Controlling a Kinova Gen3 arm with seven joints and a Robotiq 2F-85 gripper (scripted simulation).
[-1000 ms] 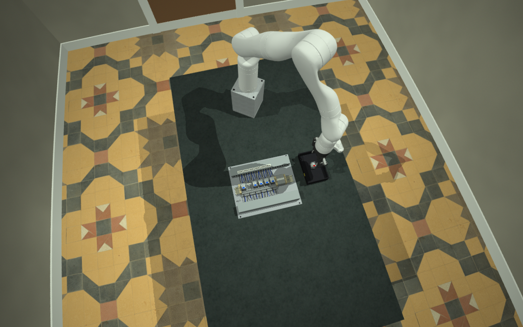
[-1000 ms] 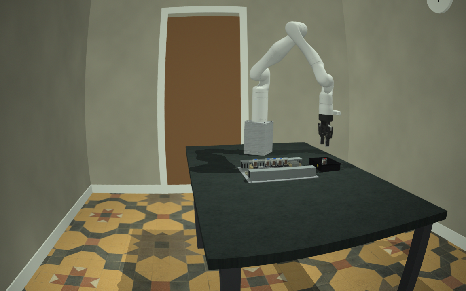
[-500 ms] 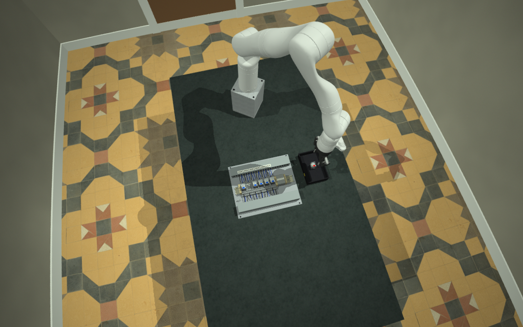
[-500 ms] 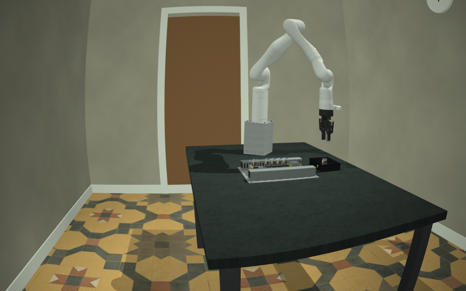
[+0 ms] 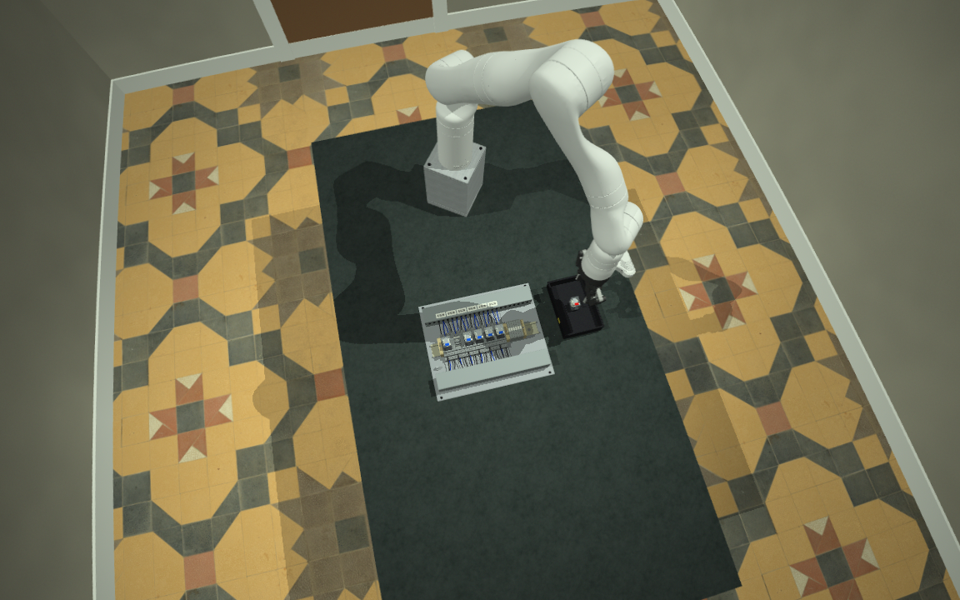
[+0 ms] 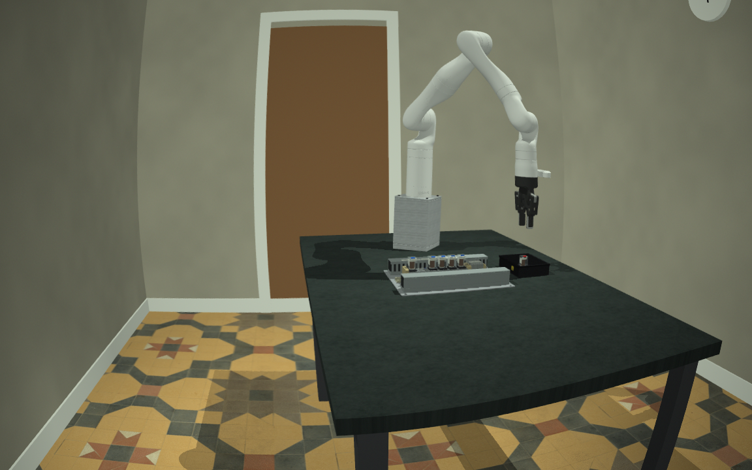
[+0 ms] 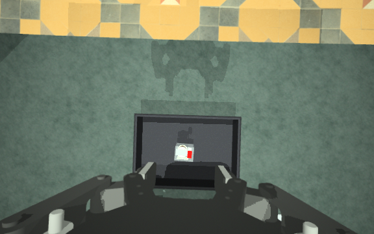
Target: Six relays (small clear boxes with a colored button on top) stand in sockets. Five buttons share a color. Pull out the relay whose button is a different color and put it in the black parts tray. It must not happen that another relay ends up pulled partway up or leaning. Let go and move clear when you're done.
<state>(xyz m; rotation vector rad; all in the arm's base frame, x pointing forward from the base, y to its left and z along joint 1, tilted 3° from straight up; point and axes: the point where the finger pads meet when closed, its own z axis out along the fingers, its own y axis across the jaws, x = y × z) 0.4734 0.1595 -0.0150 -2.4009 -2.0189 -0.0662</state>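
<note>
The relay with the red button [image 7: 184,152] lies inside the black parts tray [image 7: 187,147], near its middle. It also shows in the tray in the top view [image 5: 575,302] and the exterior view [image 6: 523,258]. My gripper [image 7: 185,174] hangs well above the tray, open and empty; it also shows in the exterior view [image 6: 526,222]. The panel [image 5: 488,339] holds the relays with blue buttons [image 5: 483,335] in their sockets, left of the tray [image 5: 575,311].
The arm's grey base block [image 5: 453,181] stands at the back of the table. The tray [image 6: 523,266] sits close to the table's right edge. A grey cover strip [image 6: 455,279] runs along the panel's front.
</note>
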